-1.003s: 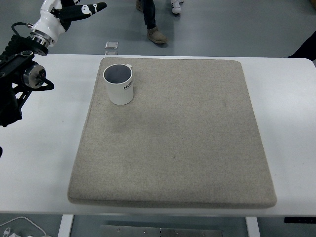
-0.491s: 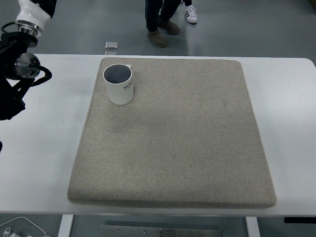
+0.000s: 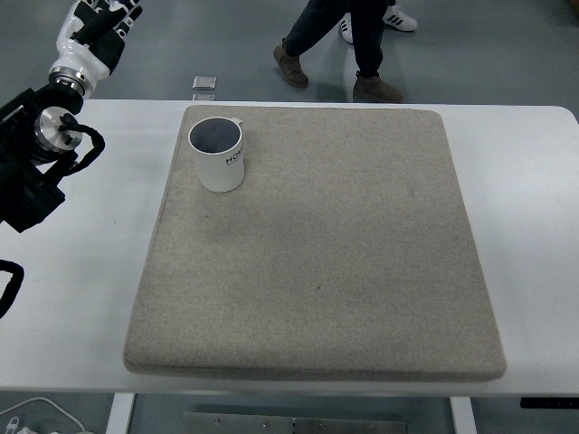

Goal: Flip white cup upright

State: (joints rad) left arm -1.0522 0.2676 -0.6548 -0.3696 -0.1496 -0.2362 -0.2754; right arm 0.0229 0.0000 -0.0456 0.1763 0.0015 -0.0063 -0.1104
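a: fingers first. what do they show?

b: left hand (image 3: 95, 32) at the top-left corner, beyond the table's far edge. white shell with black finger segments, partly cut by the frame. the fingers look loosely extended and grasp nothing. wrist is a white cuff, then a metal round joint, then black arm links with a looped cable, coming in from the left edge above the table.

a: cup?

b: cup (image 3: 219, 154) stands upright, mouth up, on the far-left corner of the mat (image 3: 317, 271). smooth white cylinder, glossy, dark inside, dark print down its side. a bit of the handle peeks out at the far rim. well apart from the hand.

a: mat texture?

b: beige-grey, felt-like weave, thick, rounded corners, roughly square. it lies flat on the table (image 3: 534, 235), which is smooth, white, with a rounded far-right corner.

a: anything else?

b: small square metallic object (image 3: 205, 84) on the grey floor just past the table's far edge. a person's legs (image 3: 348, 41) past the table, dark trousers, brown boots; a white sneaker behind. white cable (image 3: 36, 416) at the bottom-left, below the table.
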